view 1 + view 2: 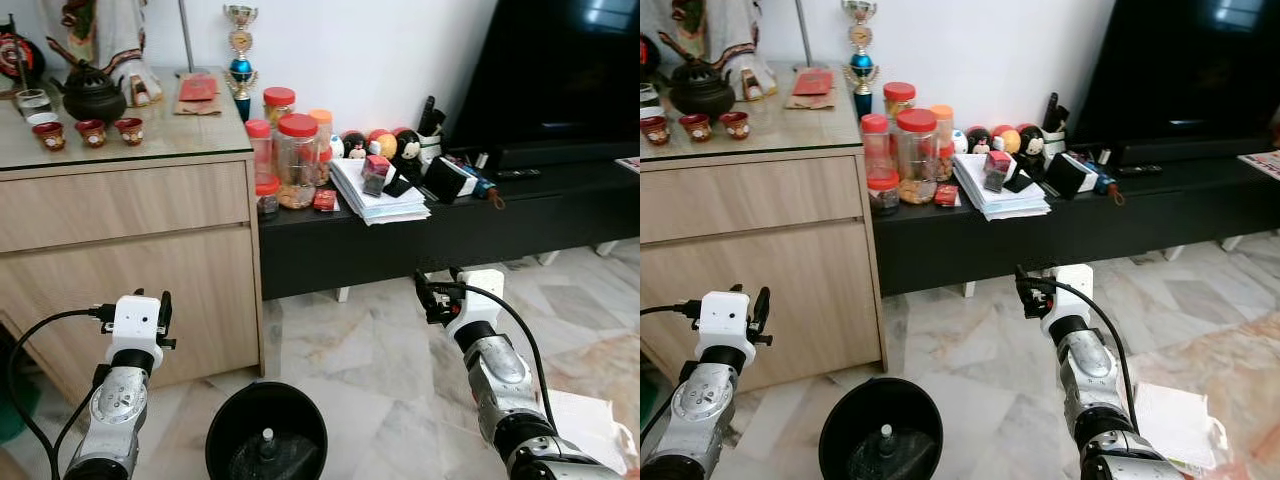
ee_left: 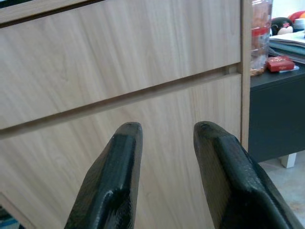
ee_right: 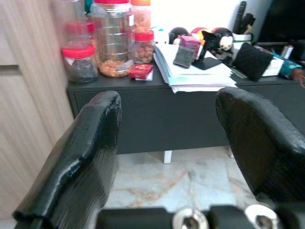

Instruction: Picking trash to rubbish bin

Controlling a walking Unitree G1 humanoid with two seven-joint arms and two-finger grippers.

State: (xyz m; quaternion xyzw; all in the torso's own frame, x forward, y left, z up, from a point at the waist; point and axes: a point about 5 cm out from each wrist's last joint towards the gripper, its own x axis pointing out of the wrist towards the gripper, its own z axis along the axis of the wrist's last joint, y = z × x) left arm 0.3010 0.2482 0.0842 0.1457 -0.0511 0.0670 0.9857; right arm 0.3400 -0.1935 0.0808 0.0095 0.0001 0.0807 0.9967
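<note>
Standing on glossy marbled floor tiles (image 1: 390, 360), facing a pale wood-grain cabinet (image 1: 130, 250) with two flat drawer fronts and a glass top. Hovering at about 7 o'clock in the head view: the left gripper (image 2: 164, 138), its blunt matte black fingers (image 2: 114, 176) spread a little, holding nothing, pointing at the cabinet front. Hovering at about 4 o'clock: the right gripper (image 3: 167, 124), its thick glossy fingers (image 3: 81, 157) spread wide and empty, aiming toward a low black TV bench (image 1: 430, 235).

Sitting at 6 o'clock, between the two silver arms: a round black rubbish bin (image 1: 266, 432), smooth-rimmed, with a small white bottle cap (image 1: 267, 436) showing inside among dark contents. Lying at 4 o'clock on the floor beside the right arm: a crumpled white plastic bag (image 1: 1175, 425), apparently the trash, well apart from the bin.

Crowding the bench at 12 o'clock: clear plastic jars (image 1: 296, 160) with red and orange lids, a stack of white papers (image 1: 375, 195), rounded toy figures (image 1: 385, 143). Resting on the cabinet top at 10 o'clock: a dark squat teapot (image 1: 92, 93) and small red cups (image 1: 90, 132). Rising at 12 o'clock: a slender trophy (image 1: 240, 55). Looming at 2 o'clock: a black television (image 1: 560, 70).
</note>
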